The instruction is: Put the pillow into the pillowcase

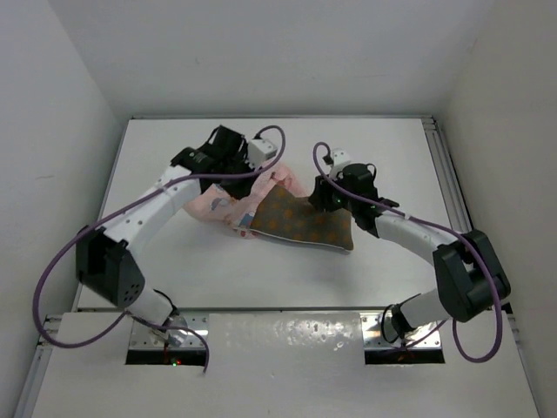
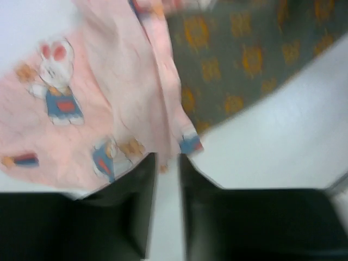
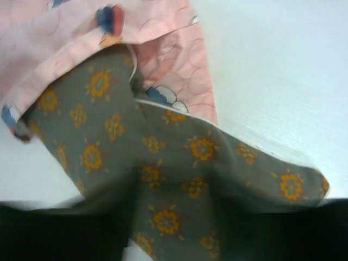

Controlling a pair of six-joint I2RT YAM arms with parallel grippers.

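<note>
At the table's [image 1: 174,279] near edge, 2 arm bases sit on a metal plate [image 1: 261,335], purple cables [image 1: 48,279] looping off them. Mid-table lies the pillow [image 1: 300,225], its left end tucked under the pillowcase [image 1: 218,205] opening. The right gripper [image 3: 179,217] has the pillow beneath its spread fingers; whether they pinch it I cannot tell. The left gripper [image 2: 167,159] is slightly parted above the table, the pillowcase hem at its tips. White walls [image 1: 261,61] close the back.
</note>
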